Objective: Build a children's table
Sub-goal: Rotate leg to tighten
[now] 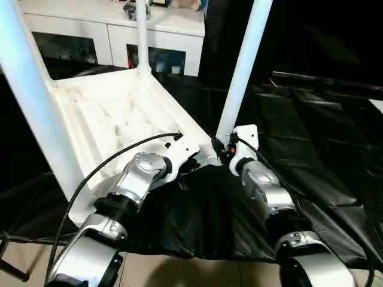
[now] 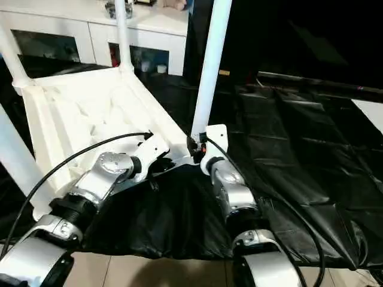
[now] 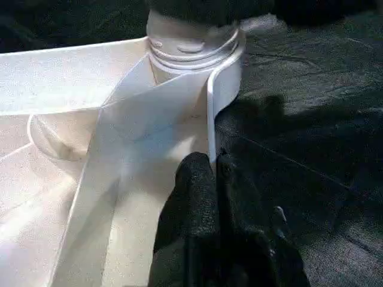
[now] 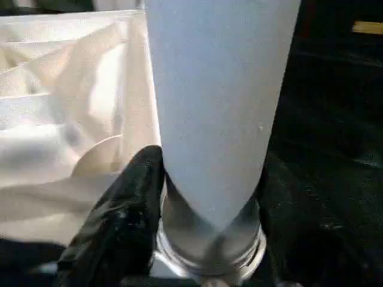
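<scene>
The white table top (image 1: 119, 119) lies underside up on a black sheet, ribs showing. Four tube legs stand in its corner sockets: a near right leg (image 1: 242, 72), a near left leg (image 1: 30, 95) and two far legs (image 1: 142, 36). My left gripper (image 3: 209, 173) is shut on the top's thin rim, just beside the near right corner socket (image 3: 191, 48). My right gripper (image 1: 224, 149) is closed around the base of the near right leg (image 4: 215, 119), with one black finger (image 4: 128, 209) pressed against its side; the other finger is hidden behind the tube.
A white cabinet (image 1: 108, 30) with glass doors stands behind the table top, small items on it. Black plastic sheeting (image 1: 311, 137) covers the floor to the right and front. Bare tan floor (image 1: 179, 269) shows near my forearms.
</scene>
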You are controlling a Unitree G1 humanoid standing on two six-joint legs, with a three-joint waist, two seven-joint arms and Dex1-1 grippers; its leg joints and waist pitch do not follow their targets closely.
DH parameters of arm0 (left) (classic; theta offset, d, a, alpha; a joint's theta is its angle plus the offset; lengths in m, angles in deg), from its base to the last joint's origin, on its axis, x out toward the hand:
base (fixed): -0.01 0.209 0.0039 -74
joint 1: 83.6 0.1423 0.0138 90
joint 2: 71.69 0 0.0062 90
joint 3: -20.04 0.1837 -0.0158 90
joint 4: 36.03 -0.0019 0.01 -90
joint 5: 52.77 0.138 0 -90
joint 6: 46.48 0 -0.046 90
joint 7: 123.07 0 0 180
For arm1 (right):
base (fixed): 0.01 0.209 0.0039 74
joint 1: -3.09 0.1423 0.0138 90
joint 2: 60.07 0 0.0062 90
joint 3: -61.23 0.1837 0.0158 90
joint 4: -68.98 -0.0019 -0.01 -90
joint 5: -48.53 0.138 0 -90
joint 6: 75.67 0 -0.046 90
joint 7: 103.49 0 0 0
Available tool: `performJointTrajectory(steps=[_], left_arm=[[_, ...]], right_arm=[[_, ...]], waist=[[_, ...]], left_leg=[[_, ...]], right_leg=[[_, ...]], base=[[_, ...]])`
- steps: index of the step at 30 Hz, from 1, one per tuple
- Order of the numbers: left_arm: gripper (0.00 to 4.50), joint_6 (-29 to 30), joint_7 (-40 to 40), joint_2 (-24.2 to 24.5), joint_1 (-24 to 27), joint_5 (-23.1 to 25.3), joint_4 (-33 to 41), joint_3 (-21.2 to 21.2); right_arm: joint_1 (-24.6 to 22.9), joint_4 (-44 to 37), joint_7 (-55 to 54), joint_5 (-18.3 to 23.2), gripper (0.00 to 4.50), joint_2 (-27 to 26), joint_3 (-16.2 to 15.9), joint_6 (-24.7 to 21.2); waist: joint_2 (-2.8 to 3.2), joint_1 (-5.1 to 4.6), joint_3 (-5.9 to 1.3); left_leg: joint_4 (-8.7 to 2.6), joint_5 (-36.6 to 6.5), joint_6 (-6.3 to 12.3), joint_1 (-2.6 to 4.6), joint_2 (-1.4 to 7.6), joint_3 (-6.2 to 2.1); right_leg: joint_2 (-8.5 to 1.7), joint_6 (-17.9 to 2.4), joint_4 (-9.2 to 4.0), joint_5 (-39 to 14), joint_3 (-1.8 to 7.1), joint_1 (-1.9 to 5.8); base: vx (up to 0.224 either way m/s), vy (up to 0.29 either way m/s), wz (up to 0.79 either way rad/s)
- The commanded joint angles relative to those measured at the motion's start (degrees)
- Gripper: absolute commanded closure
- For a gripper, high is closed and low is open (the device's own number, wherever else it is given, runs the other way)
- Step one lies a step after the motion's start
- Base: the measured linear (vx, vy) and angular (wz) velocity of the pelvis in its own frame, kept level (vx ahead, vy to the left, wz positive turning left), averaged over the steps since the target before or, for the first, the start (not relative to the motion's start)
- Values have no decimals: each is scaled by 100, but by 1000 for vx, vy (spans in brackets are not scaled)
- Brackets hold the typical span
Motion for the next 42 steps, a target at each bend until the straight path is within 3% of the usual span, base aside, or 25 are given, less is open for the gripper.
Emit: performJointTrajectory(steps=[1,3,5,7,8,9,11,14,19,23,27,33,38,39,42], left_arm=[[450,-457,528,-46,214,-288,115,218],[450,-555,684,45,260,-350,174,192],[450,-620,868,153,303,-434,244,146],[450,-880,1319,433,369,-602,347,49],[450,-913,1395,490,375,-612,361,43],[450,-932,1458,539,381,-617,377,40],[450,-937,1601,639,389,-632,410,16],[450,-1078,1848,834,403,-661,439,8],[450,-1148,2009,962,411,-697,420,-8],[450,-1193,2076,999,422,-705,403,-13],[450,-1211,2155,1028,455,-728,415,-14],[450,-1223,2225,1049,471,-748,416,-3],[450,-1062,2136,968,505,-738,463,-3],[450,-971,2008,902,510,-683,470,13],[450,-710,1626,663,491,-572,470,42]], right_arm=[[-134,38,747,-53,167,98,-405,-28],[-182,-27,1041,-50,143,272,-464,22],[-216,-115,1286,-41,132,455,-496,35],[-271,-361,1979,73,124,872,-515,9],[-286,-423,2145,106,124,943,-520,3],[-299,-477,2294,132,124,1003,-524,0],[-356,-663,2838,261,124,1165,-525,-80],[-500,-1093,3745,509,151,1481,-665,-194],[-566,-1258,4113,574,192,1646,-757,-227],[-597,-1308,4228,551,213,1683,-777,-253],[-696,-1454,4430,597,245,1730,-835,-394],[-755,-1521,4518,633,257,1724,-898,-517],[-883,-1489,4126,540,257,1601,-868,-712],[-900,-1392,3712,413,258,1492,-827,-717],[-909,-1159,2716,202,259,1183,-691,-744]], waist=[[17,27,-155],[22,82,-183],[20,121,-184],[16,177,-214],[8,198,-259],[5,209,-266],[42,233,-243],[46,265,-222],[26,260,-195],[22,266,-206],[8,272,-218],[1,270,-210],[-30,270,-221],[-9,266,-210],[-21,245,-177]], left_leg=[[-434,-2251,130,-27,149,-55],[-419,-1865,223,-59,160,-19],[-398,-1670,295,-58,164,11],[-368,-1331,353,-78,160,29],[-333,-902,441,-119,153,35],[-289,-518,562,-146,138,57],[-288,-473,669,-129,146,71],[-301,-702,664,-112,161,65],[-329,-984,407,-103,176,53],[-319,-884,386,-97,172,55],[-291,-619,500,-109,159,65],[-298,-767,441,-103,164,61],[-287,-610,461,-103,163,65],[-296,-619,442,-102,165,64],[-338,-960,222,-97,168,46]], right_leg=[[-387,-579,-577,-2582,258,67],[-385,-747,-513,-2035,275,118],[-382,-838,-487,-1870,286,116],[-375,-940,-427,-1434,292,162],[-356,-1029,-332,-813,286,217],[-328,-1150,-250,-154,291,207],[-330,-1276,-239,74,280,213],[-343,-1250,-274,-291,267,218],[-358,-1096,-336,-1063,276,188],[-356,-1109,-314,-928,281,192],[-346,-1208,-265,-454,278,217],[-355,-1145,-292,-806,276,206],[-350,-1151,-262,-615,277,210],[-356,-1156,-266,-667,279,191],[-368,-988,-340,-1354,274,181]], base=[[0,0,0],[0,0,0],[0,0,0],[50,-31,5],[0,0,0],[0,0,0],[0,0,0],[0,0,0],[0,0,0],[0,0,0],[0,0,0],[0,0,0],[0,0,0],[0,0,0],[0,0,0]])
